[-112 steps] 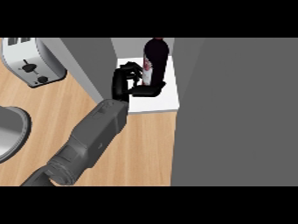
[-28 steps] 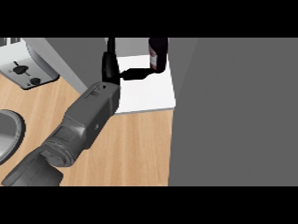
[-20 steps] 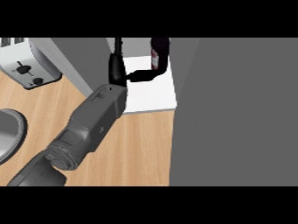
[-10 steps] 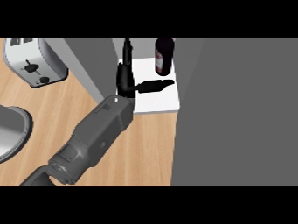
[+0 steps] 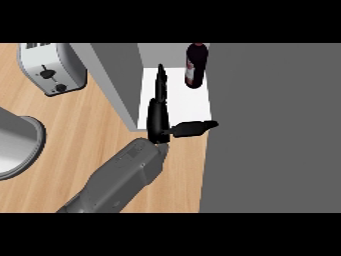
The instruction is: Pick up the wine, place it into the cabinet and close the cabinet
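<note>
Fingers (image 5: 159,85) of the left hand (image 5: 158,124) straight and open, clear of the dark, upright wine bottle (image 5: 195,65) in the cabinet (image 5: 115,70).

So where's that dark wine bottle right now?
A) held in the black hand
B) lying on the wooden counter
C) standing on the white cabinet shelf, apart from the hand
C: the dark wine bottle stands upright on the white cabinet shelf, and the open black hand is not touching it.
</note>
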